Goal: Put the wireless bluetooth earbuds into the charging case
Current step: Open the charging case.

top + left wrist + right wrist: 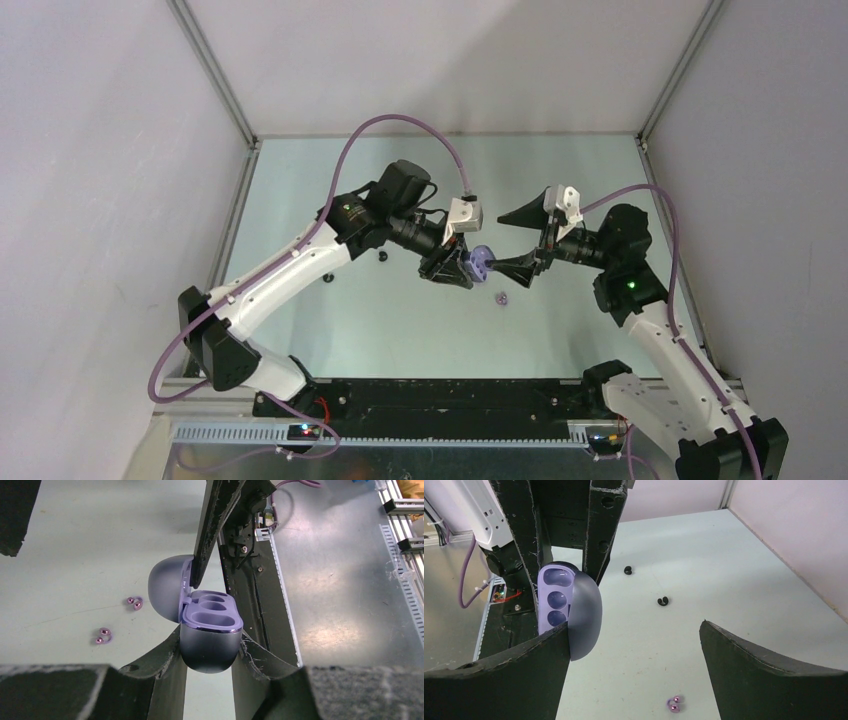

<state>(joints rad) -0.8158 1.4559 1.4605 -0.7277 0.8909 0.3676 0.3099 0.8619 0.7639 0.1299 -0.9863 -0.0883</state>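
Observation:
My left gripper (462, 266) is shut on the purple charging case (481, 262) and holds it above the table. In the left wrist view the case's base (210, 645) sits between my fingers (160, 665), with its lid (167, 590) swung open and its wells empty. My right gripper (508, 240) is wide open; one finger (212, 525) lies against the inner side of the lid. The right wrist view shows the case (555, 597) at that finger (514, 675). Two purple earbuds (134, 602) (103, 636) and two black earbuds (628, 570) (663, 601) lie on the table.
One purple earbud (502, 297) lies on the table just below the case, and the black ones (381, 256) (328, 277) lie to the left under my left arm. Pale walls close the table (560, 170) on three sides. A black rail (450, 395) runs along the near edge.

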